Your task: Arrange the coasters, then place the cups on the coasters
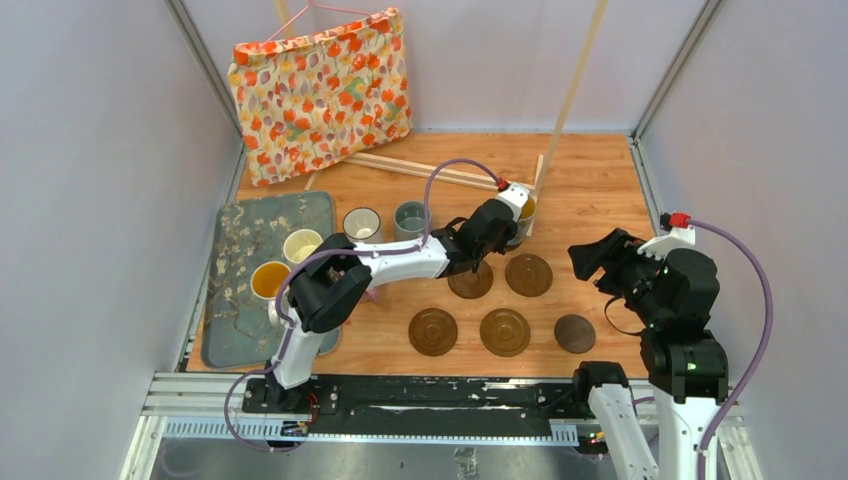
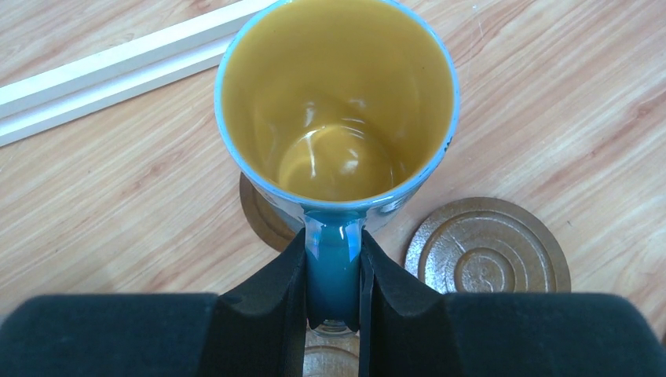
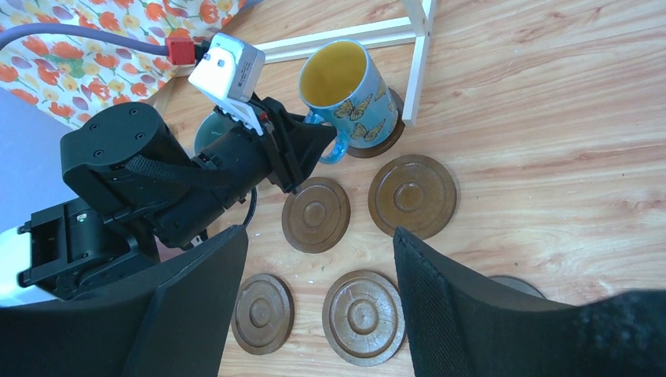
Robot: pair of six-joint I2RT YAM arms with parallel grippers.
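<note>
The left gripper [image 2: 334, 259] is nearly closed and pinches the blue handle of the blue mug [image 2: 338, 102] between its two black fingers [image 2: 267, 290] – the handle fills the narrow gap between them. This mug is yellow inside, and in the right wrist view its outer wall carries a print of butterflies; I can read no letters on it. It is at the far side of the table, just beside the white wooden strips [image 1: 430, 170], over the farthest coaster [image 3: 389, 133], whose brown edge shows under its base. Whether the base touches this coaster or hangs just above it, I cannot tell. The right gripper [image 1: 595, 262] is wide open and holds nothing – it hovers above the right part of the table, near the other coasters. Five of them lie bare on the wood: two in a far row [image 1: 470, 280] [image 1: 528, 274] and three in a near row [image 1: 433, 331] [image 1: 504, 331] [image 1: 574, 333]. On the left, the grey floral mat [image 1: 250, 230] carries the cream cup [image 1: 302, 245] and the cup with orange inside [image 1: 270, 280], and just beside its far right corner stand the white cup with dark rim [image 1: 362, 224] and the grey-blue cup [image 1: 411, 220].
</note>
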